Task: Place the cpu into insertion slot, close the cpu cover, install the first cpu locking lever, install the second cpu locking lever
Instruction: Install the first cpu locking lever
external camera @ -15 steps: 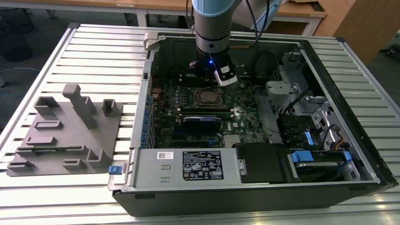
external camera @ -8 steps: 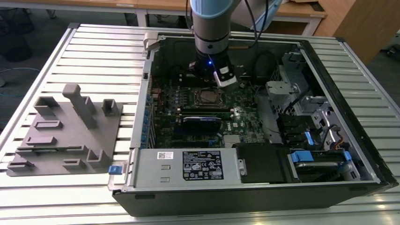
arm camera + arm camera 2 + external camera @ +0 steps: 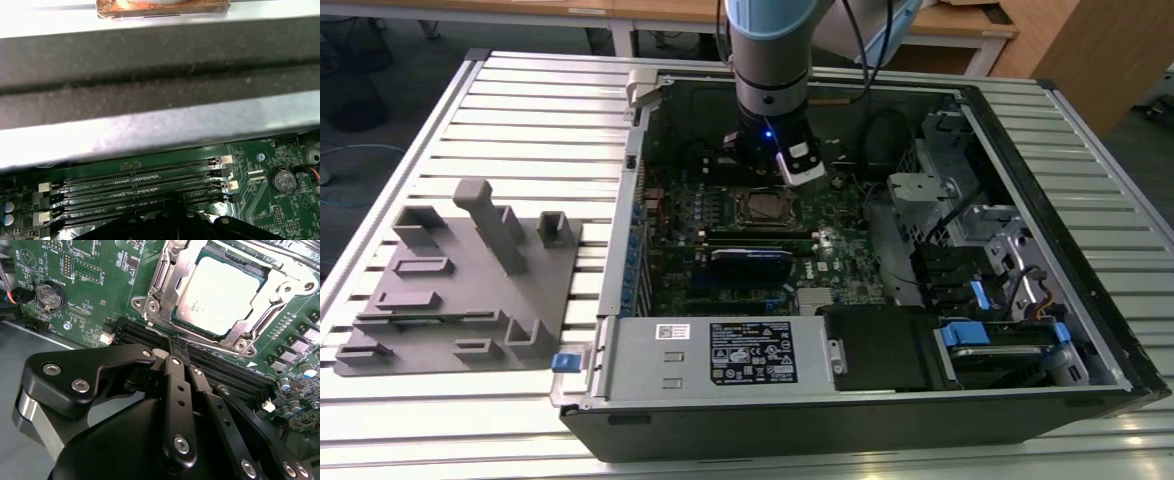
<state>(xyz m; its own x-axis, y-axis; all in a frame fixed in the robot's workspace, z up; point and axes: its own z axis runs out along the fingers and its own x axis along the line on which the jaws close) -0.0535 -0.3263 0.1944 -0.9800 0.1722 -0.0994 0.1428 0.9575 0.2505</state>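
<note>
Here, one cpu [image 3: 220, 292] seated under one cpu cover [image 3: 167, 287], jaws apparently pressed together, four memory slots [image 3: 140, 187].

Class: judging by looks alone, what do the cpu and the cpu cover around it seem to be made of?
The cpu: likely metal-topped, with a matte pale silver-grey face and soft, even sheen.
The cpu cover: apparently bare steel, bright and glossy, with sharp reflections and stamped edges.

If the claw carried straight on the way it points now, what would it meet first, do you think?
Most likely the black memory slots just beyond the shut claw, beside the cpu cover; the depth between them is hard to judge.
</note>
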